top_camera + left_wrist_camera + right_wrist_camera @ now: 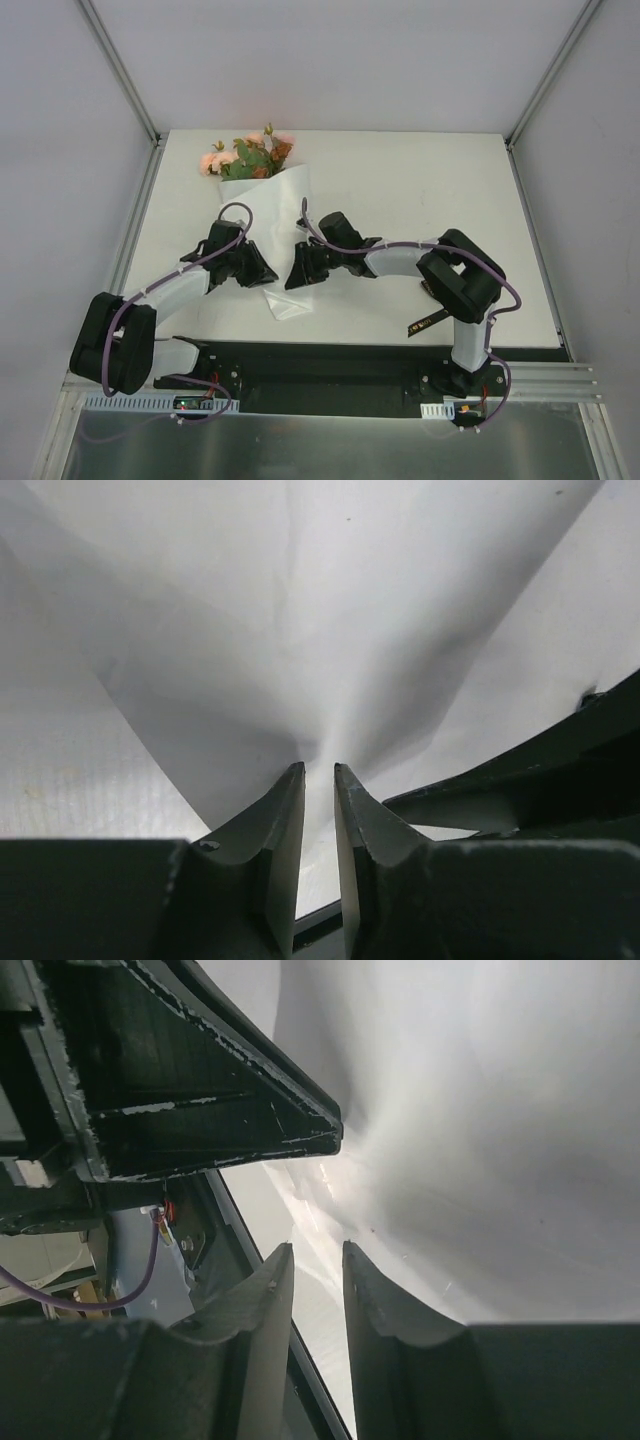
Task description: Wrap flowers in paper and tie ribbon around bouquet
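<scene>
- Left pincer [316, 772] comes in from the left onto the lower half of the paper [279, 215]. Its jaws stand almost together, with nothing between them, and creases fan out from their tips.
- The paper forms a white cone around the stems. It lies flat on the counter [400, 180], left of the middle, with its narrow end toward the near edge.
- The flowers [250, 157], pink, peach and rust with green leaves, stick out of the cone's wide mouth toward the far edge.
- The right pincer [312, 1250] meets the cone from the right, just opposite the left one. Its jaws stand narrowly apart with the paper's edge between them; whether they clamp it cannot be told.
- The ribbon [428, 319], black with gold print, lies near the counter's near edge, well to the right and partly under the right arm.
</scene>
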Robot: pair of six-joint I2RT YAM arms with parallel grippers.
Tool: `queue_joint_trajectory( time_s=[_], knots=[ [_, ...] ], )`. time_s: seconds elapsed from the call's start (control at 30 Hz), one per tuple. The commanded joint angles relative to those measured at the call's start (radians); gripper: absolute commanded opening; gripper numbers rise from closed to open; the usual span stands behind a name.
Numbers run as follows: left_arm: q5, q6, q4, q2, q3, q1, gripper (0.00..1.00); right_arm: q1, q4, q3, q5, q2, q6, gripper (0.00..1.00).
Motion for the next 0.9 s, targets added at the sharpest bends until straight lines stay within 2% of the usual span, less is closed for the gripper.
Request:
queue_joint_trajectory(
  time_s=[0.0,0.07,0.13,0.17,0.33,0.5,0.63,0.73,0.87],
  knots=[
    [-0.017,0.038,0.030,0.000,-0.043,-0.005,0.17,0.004,0.047,-0.029,-0.005,0.003,-0.004,0.29],
    [-0.008,0.044,0.030,-0.012,-0.065,-0.005,0.18,0.009,0.087,-0.049,-0.016,0.017,0.022,0.28],
    [0.001,0.052,0.030,-0.047,-0.076,-0.006,0.24,0.012,0.105,-0.052,-0.022,0.031,0.036,0.27],
    [0.013,0.056,0.030,-0.066,-0.073,-0.006,0.30,0.012,0.110,-0.050,-0.025,0.036,0.036,0.27],
    [0.113,0.057,0.036,-0.169,-0.037,-0.008,0.38,-0.006,0.113,-0.047,-0.039,0.020,0.050,0.27],
    [0.201,0.011,0.154,-0.080,-0.075,-0.011,0.20,-0.065,0.124,-0.064,-0.045,-0.033,0.073,0.27],
    [0.123,0.021,0.175,-0.020,-0.143,-0.012,0.07,-0.100,0.134,-0.041,-0.035,0.002,0.106,0.25],
    [0.087,0.030,0.175,-0.009,-0.190,-0.012,0.02,-0.120,0.156,-0.009,-0.028,0.057,0.145,0.20],
    [0.066,0.040,0.180,-0.015,-0.230,-0.012,0.01,-0.166,0.167,0.028,-0.010,0.121,0.208,0.11]
  ],
)
